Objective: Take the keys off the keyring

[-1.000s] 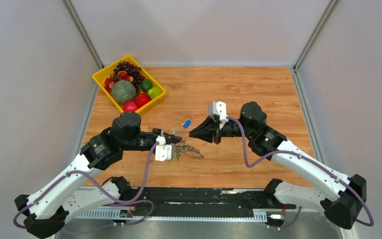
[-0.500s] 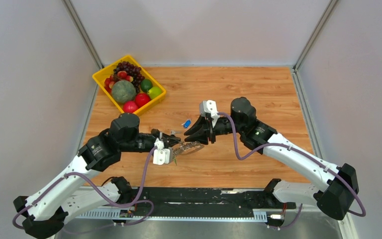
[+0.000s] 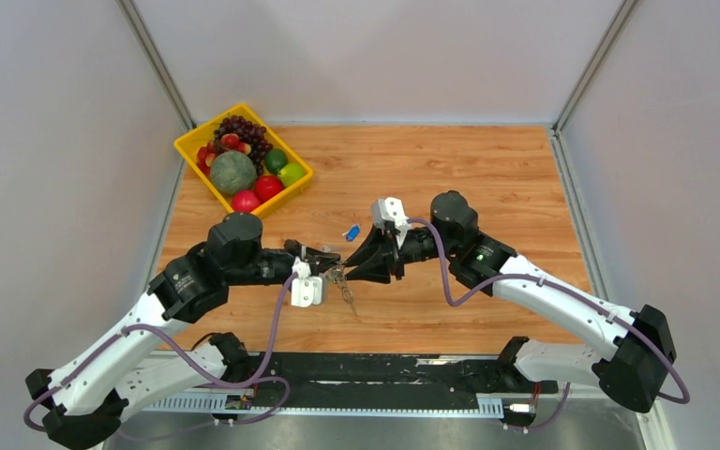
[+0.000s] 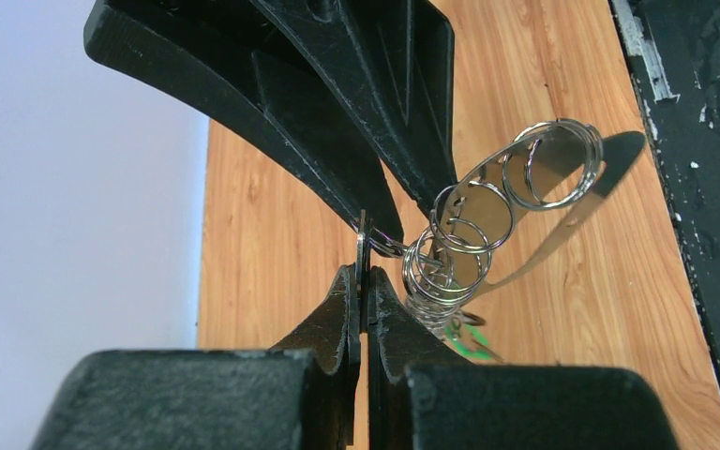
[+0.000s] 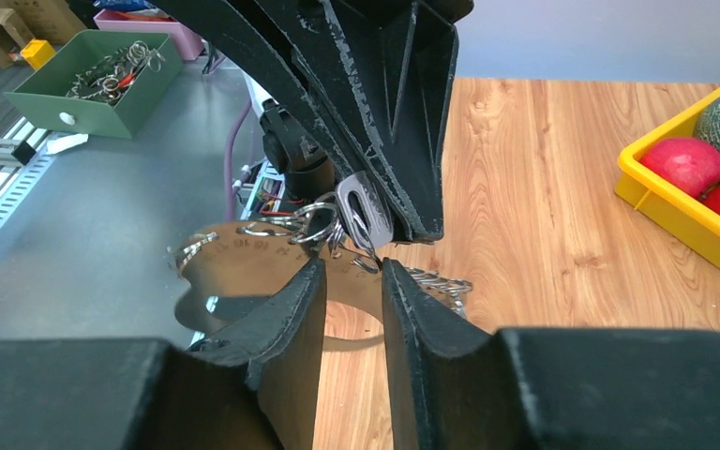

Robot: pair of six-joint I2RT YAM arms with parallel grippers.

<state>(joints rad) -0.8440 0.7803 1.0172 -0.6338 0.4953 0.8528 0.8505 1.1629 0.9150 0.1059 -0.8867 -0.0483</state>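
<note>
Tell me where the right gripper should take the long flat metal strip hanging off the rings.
Pinch the strip across its two broad faces, close to the rings, where it swings least. Its face is turned toward the right gripper, so probably roll the wrist and come in over a long edge.

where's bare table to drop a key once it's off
Bare table: the wide far strip right of the yellow basket, and the right side between the right arm and the wall. Crowded: mid-table around the keys and blue tag, and the far-left corner with the basket.
</note>
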